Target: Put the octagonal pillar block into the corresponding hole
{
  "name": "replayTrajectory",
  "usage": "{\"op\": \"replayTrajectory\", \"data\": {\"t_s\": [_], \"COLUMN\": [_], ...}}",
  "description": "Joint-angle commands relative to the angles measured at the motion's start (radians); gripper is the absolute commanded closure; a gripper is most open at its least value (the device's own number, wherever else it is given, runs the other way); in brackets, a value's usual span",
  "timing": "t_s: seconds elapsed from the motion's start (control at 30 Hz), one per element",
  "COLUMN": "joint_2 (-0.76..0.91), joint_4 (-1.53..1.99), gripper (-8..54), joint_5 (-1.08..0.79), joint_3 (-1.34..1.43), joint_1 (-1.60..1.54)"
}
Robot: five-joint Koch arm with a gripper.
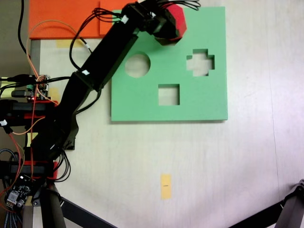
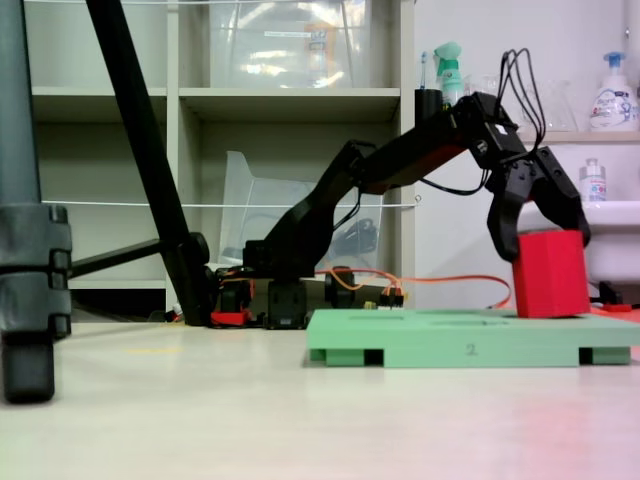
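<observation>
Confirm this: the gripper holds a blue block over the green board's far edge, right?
Not quite: the block is red, not blue, as both fixed views show. The gripper does hold it over the green board's far edge.

The octagonal pillar block [image 1: 177, 23] is bright red, plain on every face seen. The foam board [image 1: 142, 102] under it, upper centre in a fixed view, is flat mint green, with a faint darker "2" on its front edge. The arm [image 1: 102, 59] and gripper [image 2: 540, 235] are black. Orange foam [image 1: 61, 19] fills the upper left corner. The table [image 1: 213, 166] is pale cream, with 1 yellow-orange tape strip [image 1: 165, 185] at lower centre.
</observation>
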Motion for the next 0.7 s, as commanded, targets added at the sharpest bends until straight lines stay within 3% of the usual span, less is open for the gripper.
{"op": "replayTrajectory", "data": {"t_s": [0.0, 0.67], "joint_2": [0.017, 0.100], "joint_4": [0.189, 0.261], "gripper": [26.1, 26.2], "joint_5": [0.009, 0.031], "joint_3": [0.029, 0.028], "joint_1": [-0.017, -0.031]}}
